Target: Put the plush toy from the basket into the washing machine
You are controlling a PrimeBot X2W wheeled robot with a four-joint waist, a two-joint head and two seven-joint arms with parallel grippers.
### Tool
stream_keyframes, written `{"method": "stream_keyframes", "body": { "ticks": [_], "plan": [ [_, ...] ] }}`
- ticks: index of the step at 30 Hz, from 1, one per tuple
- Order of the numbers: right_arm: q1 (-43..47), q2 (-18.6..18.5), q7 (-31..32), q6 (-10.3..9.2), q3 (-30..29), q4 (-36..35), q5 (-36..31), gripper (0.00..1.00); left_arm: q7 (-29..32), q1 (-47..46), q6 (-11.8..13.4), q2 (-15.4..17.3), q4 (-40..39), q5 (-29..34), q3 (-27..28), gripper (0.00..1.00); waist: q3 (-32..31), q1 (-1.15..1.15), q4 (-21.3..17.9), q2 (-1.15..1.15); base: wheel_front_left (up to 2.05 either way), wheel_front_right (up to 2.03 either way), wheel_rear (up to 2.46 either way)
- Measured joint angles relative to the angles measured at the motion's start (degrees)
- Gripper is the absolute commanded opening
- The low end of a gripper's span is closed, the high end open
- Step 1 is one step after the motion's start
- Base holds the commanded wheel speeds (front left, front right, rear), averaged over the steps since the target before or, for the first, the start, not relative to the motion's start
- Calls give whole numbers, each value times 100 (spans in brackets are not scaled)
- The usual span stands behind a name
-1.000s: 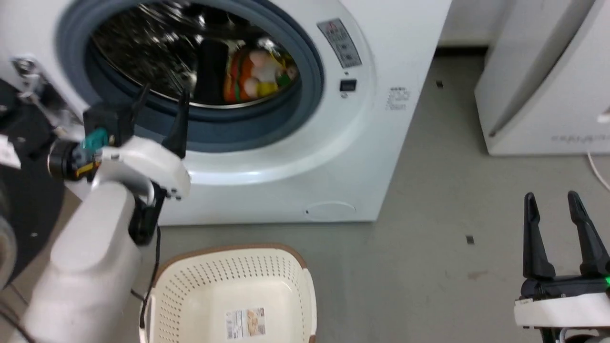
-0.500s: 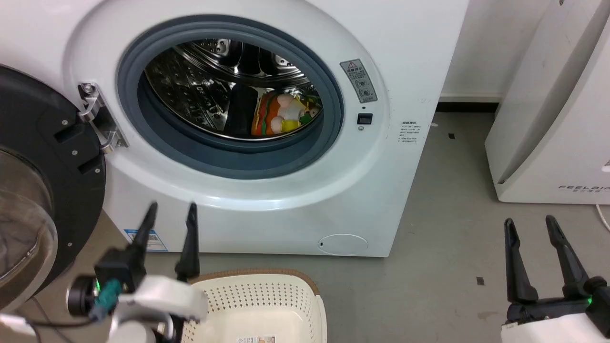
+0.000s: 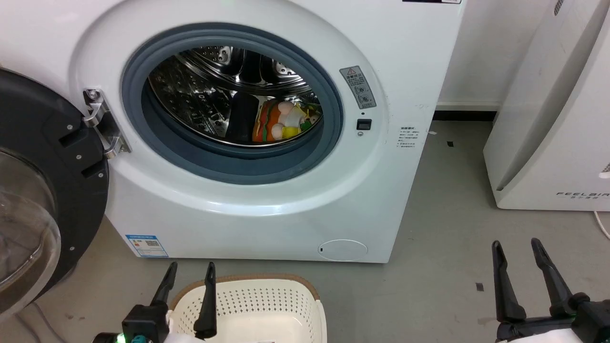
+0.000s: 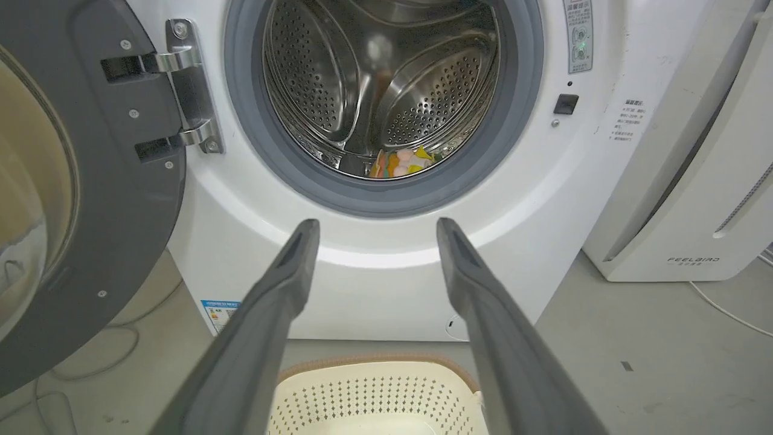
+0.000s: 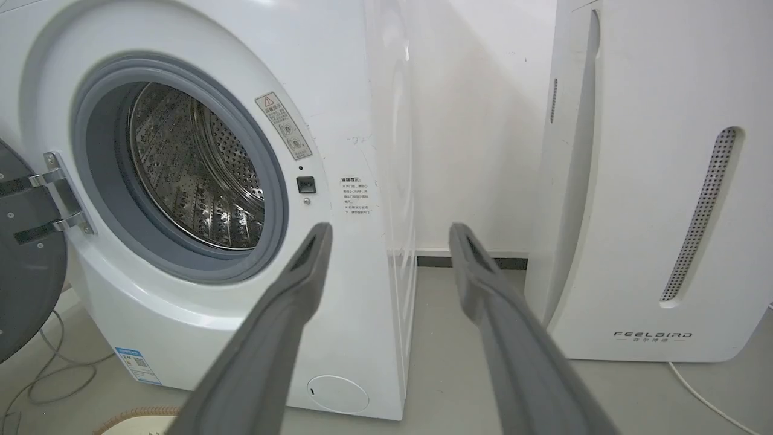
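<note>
The plush toy (image 3: 281, 125) lies inside the washing machine (image 3: 248, 200), low in the steel drum (image 3: 200, 95) and toward its right side, next to a dark upright shape I can't make out. It sits well behind the grey gasket (image 3: 138, 124). I'd say the job is as good as done.

The left gripper (image 3: 190, 266) hangs low and near, just over the far left rim of the basket (image 3: 267, 297). Its 2 fingers are spread apart with nothing between them. The right gripper (image 3: 516, 243) is off to the right over bare floor, near the white FEELBIRD appliance (image 3: 562, 143). It is likewise parted and holding nothing.

What's left, as I judge it, is settling both arms at rest. To do that well, the left arm should keep its fingertips from catching the basket's perforated wall or brown rim, because the basket looks light enough to tip or slide. It should also stay away from the dark door (image 3: 47, 190), which stands swung wide on the left beside that arm. The toy looks far enough in that it shouldn't roll back out over the gasket. Nothing needs to reach into the drum.
</note>
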Motion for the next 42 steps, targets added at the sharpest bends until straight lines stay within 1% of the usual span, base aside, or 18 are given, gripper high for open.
{"method": "stream_keyframes", "body": {
  "ticks": [8, 9, 23, 42],
  "plan": [
    [-2, 0, 0, 0, 20, 47, -1, 100, 0, 8, -165, -135, 172, 152, 130, 100, 3, 0, -13, 0, 0, 0, 0],
    [-2, 0, 1, 0, 20, 47, -2, 0, 3, 8, -180, -152, 171, 153, 140, 0, 2, 0, -13, 0, 0, 0, 0],
    [-5, 0, 102, 0, 45, 47, -11, 0, 110, 6, -208, -192, 136, 209, 210, 0, -3, 1, -31, 0, 0, 0, 0],
    [-44, 0, 311, 0, 100, 63, -154, 0, 316, -5, -345, -333, 24, 474, 400, 0, -12, 1, -63, 0, 0, 0, 0]
  ]
}}
